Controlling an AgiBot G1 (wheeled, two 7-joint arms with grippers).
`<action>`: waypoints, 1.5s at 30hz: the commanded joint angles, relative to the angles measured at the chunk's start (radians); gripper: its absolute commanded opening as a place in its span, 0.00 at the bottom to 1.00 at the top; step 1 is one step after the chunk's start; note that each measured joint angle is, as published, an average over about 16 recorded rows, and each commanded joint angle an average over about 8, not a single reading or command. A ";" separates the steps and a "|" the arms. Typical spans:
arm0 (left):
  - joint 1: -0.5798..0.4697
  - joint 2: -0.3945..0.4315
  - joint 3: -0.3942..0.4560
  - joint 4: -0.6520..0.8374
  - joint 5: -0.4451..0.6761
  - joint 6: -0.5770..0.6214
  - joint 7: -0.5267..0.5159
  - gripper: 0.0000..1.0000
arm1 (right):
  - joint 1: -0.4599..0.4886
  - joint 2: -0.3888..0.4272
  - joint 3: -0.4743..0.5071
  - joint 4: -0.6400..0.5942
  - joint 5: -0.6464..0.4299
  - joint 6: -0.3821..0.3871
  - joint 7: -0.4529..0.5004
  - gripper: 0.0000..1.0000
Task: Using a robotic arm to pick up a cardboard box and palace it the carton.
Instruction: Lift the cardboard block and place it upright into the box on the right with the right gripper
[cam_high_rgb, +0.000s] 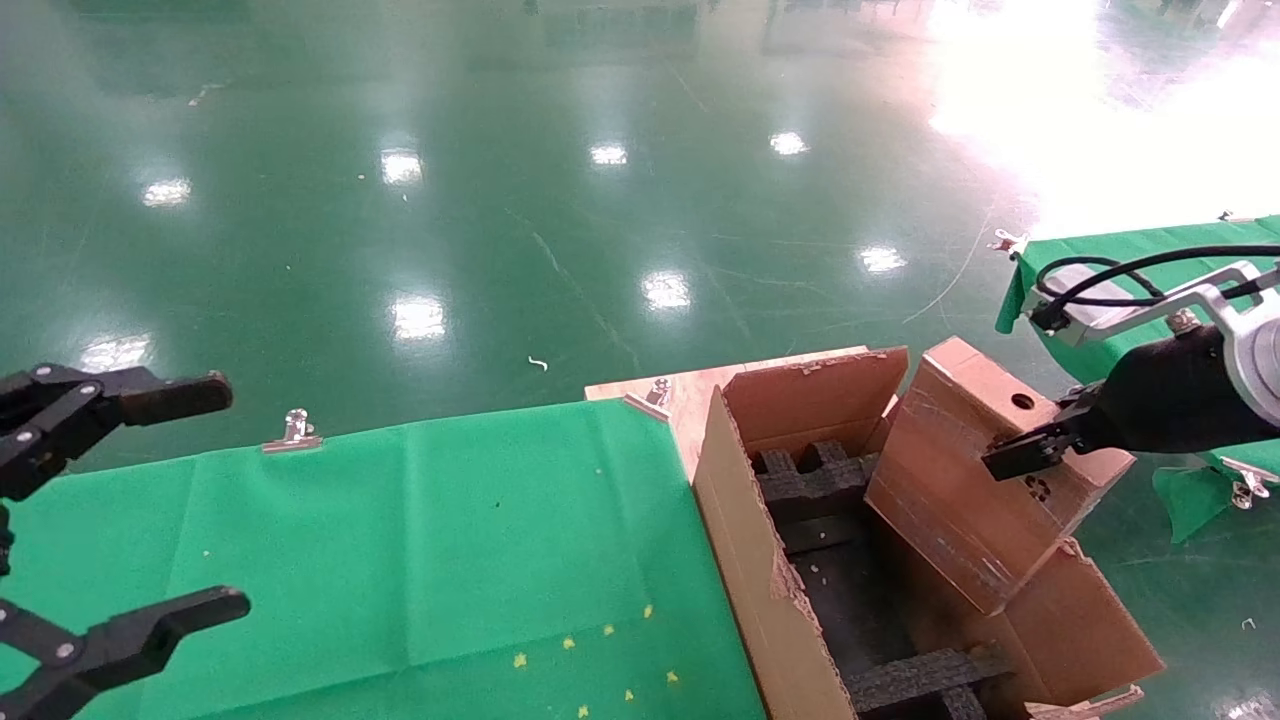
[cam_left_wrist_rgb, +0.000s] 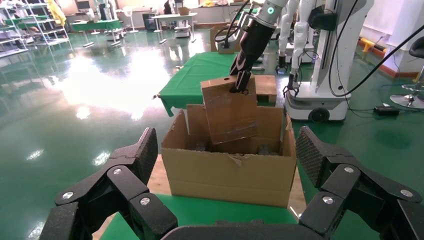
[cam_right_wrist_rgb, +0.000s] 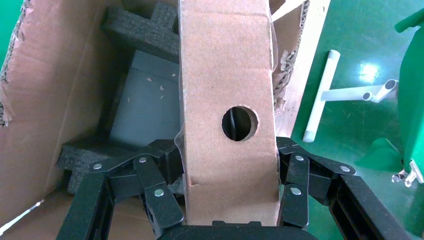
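Note:
My right gripper (cam_high_rgb: 1022, 455) is shut on the small cardboard box (cam_high_rgb: 968, 480) and holds it tilted, its lower end inside the open carton (cam_high_rgb: 760, 570). The right wrist view shows the box (cam_right_wrist_rgb: 227, 90) with its round hole between my fingers (cam_right_wrist_rgb: 155, 190), above black foam inserts (cam_right_wrist_rgb: 142, 30) in the carton (cam_right_wrist_rgb: 45, 100). The left wrist view shows the arm with its green ring light (cam_left_wrist_rgb: 270, 10), the box (cam_left_wrist_rgb: 230, 112) and the carton (cam_left_wrist_rgb: 230, 175). My left gripper (cam_high_rgb: 225, 497) is open and empty over the green cloth at the far left.
A green cloth (cam_high_rgb: 400, 540) covers the table, held by metal clips (cam_high_rgb: 293, 432). A second green-covered table (cam_high_rgb: 1130, 250) stands at the right. White pipes (cam_right_wrist_rgb: 320, 95) lie on the floor beside the carton. Other robots (cam_left_wrist_rgb: 320, 60) stand behind.

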 joint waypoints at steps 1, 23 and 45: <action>0.000 0.000 0.000 0.000 0.000 0.000 0.000 1.00 | -0.003 0.000 -0.002 0.005 -0.005 0.005 0.007 0.00; 0.000 0.000 0.000 0.000 0.000 0.000 0.000 1.00 | -0.102 -0.103 -0.067 -0.007 -0.156 0.057 0.360 0.00; 0.000 0.000 0.000 0.000 0.000 0.000 0.000 1.00 | -0.212 -0.152 -0.105 -0.006 -0.287 0.161 0.611 0.00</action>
